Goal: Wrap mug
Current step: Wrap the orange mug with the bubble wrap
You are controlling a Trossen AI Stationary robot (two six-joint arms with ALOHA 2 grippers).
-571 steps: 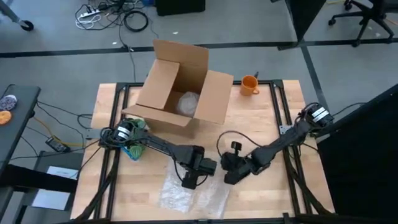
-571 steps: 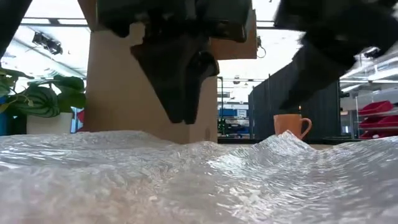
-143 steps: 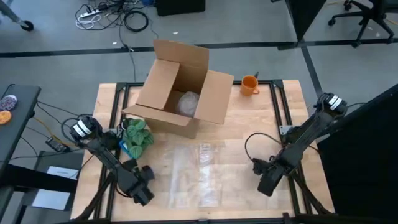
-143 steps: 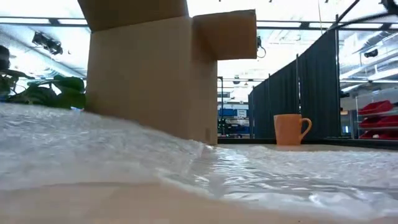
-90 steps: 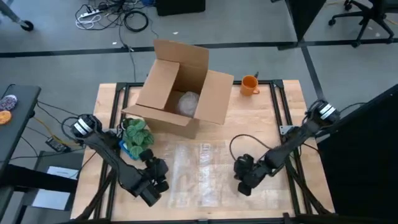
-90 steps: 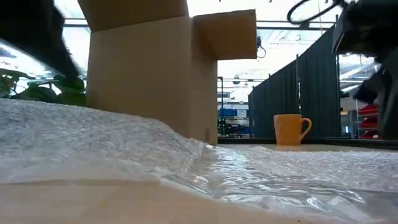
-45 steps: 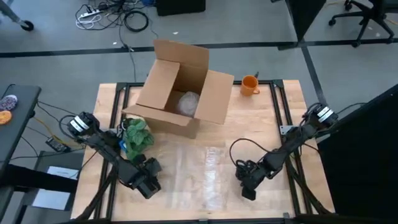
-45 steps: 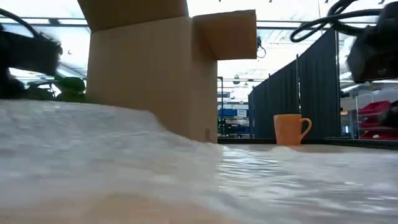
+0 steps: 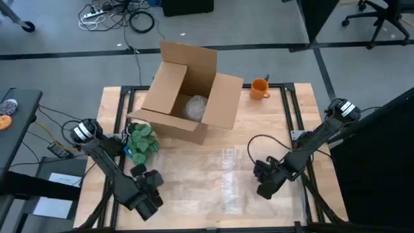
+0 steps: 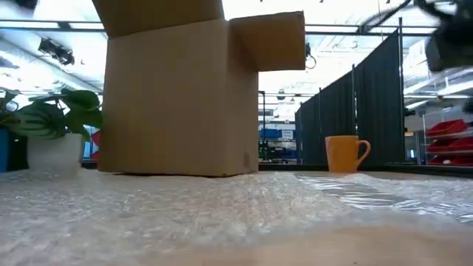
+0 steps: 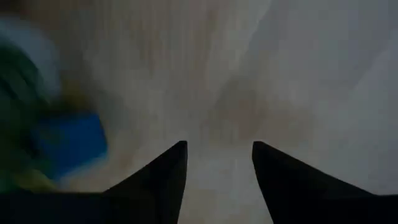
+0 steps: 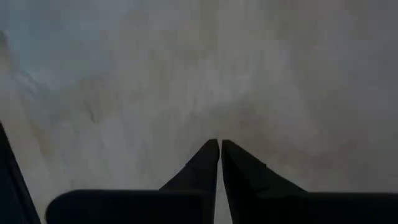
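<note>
Mug (image 9: 259,87) stands at the worktop's (image 9: 259,129) far edge, well apart from the flat bubble wrap (image 9: 207,178); the clenched right hand (image 9: 266,188) is nearer than the released left hand (image 9: 150,202).

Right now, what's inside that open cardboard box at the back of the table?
From above, the cardboard box holds a pale, crumpled bundle, probably wrapping material. The bundle is in view, and the box walls hide the rest of the floor.

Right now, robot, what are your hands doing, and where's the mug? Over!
Left gripper open, right gripper shut, both empty beside the bubble wrap. Mug unwrapped at the table's far edge. Box sits beside it.
</note>
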